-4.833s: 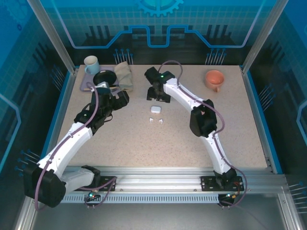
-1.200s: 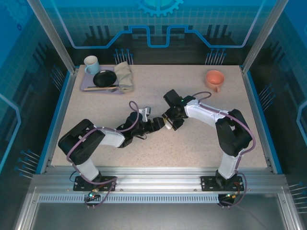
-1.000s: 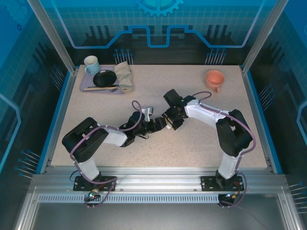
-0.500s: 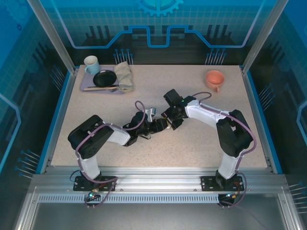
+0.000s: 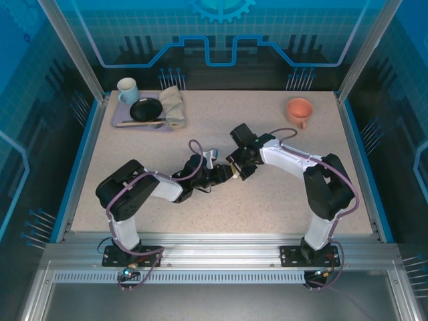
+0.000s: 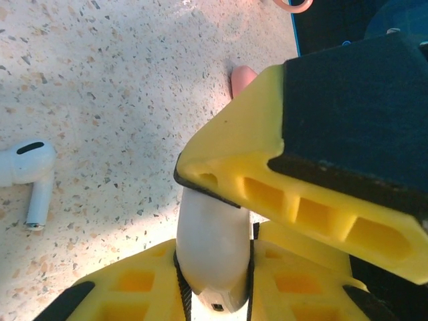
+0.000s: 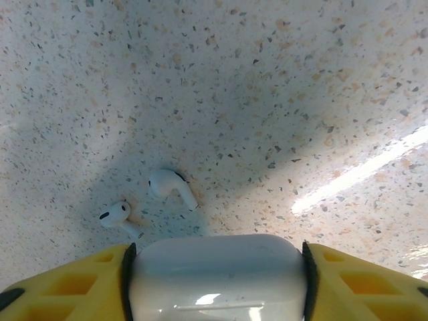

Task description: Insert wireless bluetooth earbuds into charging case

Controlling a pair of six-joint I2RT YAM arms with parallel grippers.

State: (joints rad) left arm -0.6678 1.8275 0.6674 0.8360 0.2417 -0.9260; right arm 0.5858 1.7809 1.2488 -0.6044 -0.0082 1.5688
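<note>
The white charging case (image 7: 217, 284) sits between my right gripper's (image 7: 217, 251) yellow fingers, whose pads press its two ends. My left gripper (image 6: 215, 241) is shut on the same case (image 6: 212, 264) across its narrow sides, charging port facing the camera. The right gripper's finger (image 6: 301, 174) looms over it. In the top view the two grippers, left (image 5: 225, 174) and right (image 5: 238, 167), meet at the table's middle. Two white earbuds (image 7: 172, 187) (image 7: 118, 216) lie loose on the speckled table just beyond the case. One earbud (image 6: 30, 172) lies left of the left gripper.
A tray (image 5: 123, 122) at the back left carries a pale mug (image 5: 127, 89), a black dish (image 5: 146, 110) and a folded cloth (image 5: 172, 105). An orange cup (image 5: 299, 111) stands at the back right. A small pink shape (image 6: 242, 77) peeks from behind the right gripper's finger.
Over the last second my left gripper's jaws have closed onto the case that the right gripper holds. Both arms have barely shifted otherwise.
</note>
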